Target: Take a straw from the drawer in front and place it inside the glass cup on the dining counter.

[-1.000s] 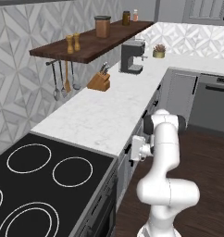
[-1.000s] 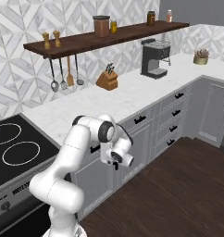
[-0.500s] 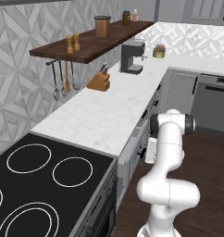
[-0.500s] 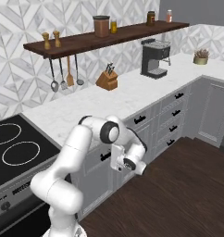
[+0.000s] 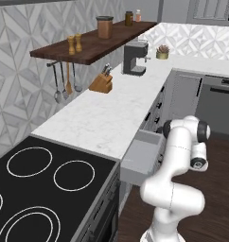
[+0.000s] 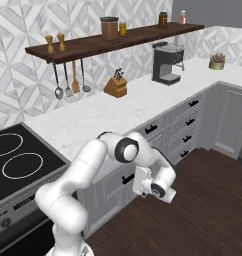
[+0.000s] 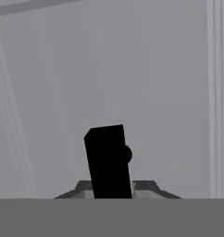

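Observation:
The light-grey drawer point(image 5: 137, 163) stands pulled well out from under the marble worktop, and what shows of its inside looks bare. My gripper point(image 6: 132, 179) is at the drawer front point(image 6: 112, 184), shut on the small black handle point(image 6: 127, 178). In the hand view the handle point(image 7: 107, 159) is a dark block right in front of the flat grey front. In the left base view my forearm hides the hand. I see no straw. The glass cup and the dining counter are out of view.
A black cooktop point(image 5: 45, 189) adjoins the marble worktop point(image 5: 111, 113) on the left. A knife block point(image 5: 101, 83) and coffee machine point(image 5: 134, 57) stand at the back under a wooden shelf point(image 5: 88, 45). Grey drawers point(image 6: 185, 127) run to the right, above a dark wood floor point(image 6: 203, 215).
The drawer has slid further out of the cabinet with my hand drawing back on its handle. The elbow has swung outward.

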